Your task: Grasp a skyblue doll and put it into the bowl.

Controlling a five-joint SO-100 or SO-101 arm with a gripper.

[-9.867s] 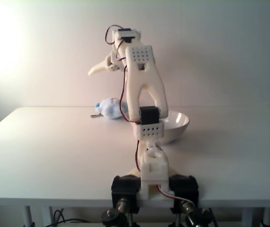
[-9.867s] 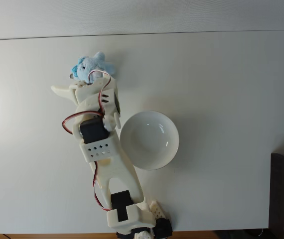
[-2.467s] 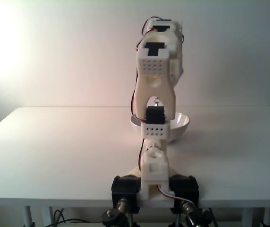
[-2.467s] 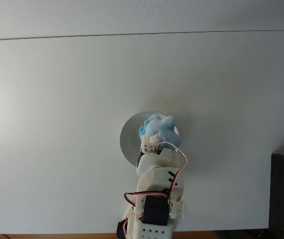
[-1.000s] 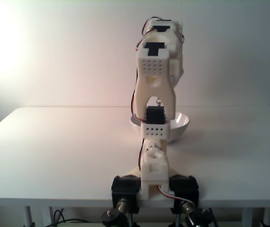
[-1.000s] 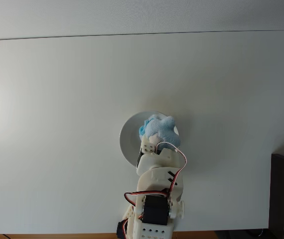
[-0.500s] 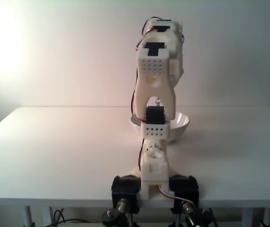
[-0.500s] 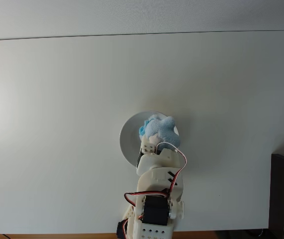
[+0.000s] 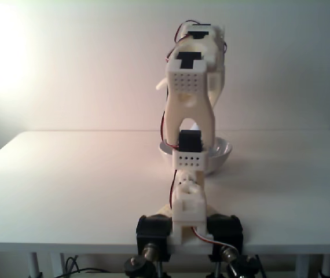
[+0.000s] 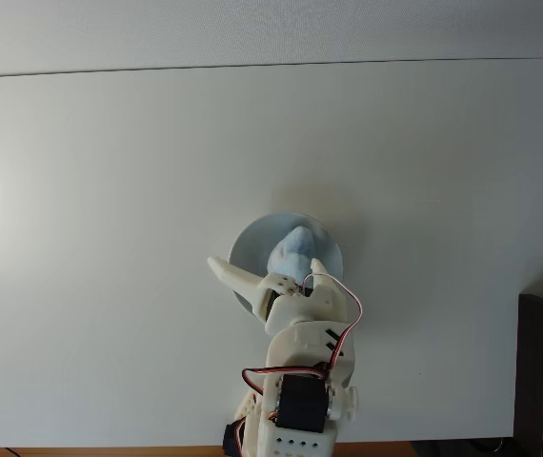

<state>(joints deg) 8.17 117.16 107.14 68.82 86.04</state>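
- Fixed view from behind the base: arm (image 9: 191,98) upright, hiding most of bowl (image 9: 220,152); pale blue glimpsed through the arm's arch, probably the doll; claw spread not readable here.
- Fixed view from above: claw (image 10: 267,262) spread wide, one finger (image 10: 231,273) out left past the rim. Doll (image 10: 291,252) inside bowl (image 10: 327,281), just beyond the claw, long axis pointing away from base, apparently released.
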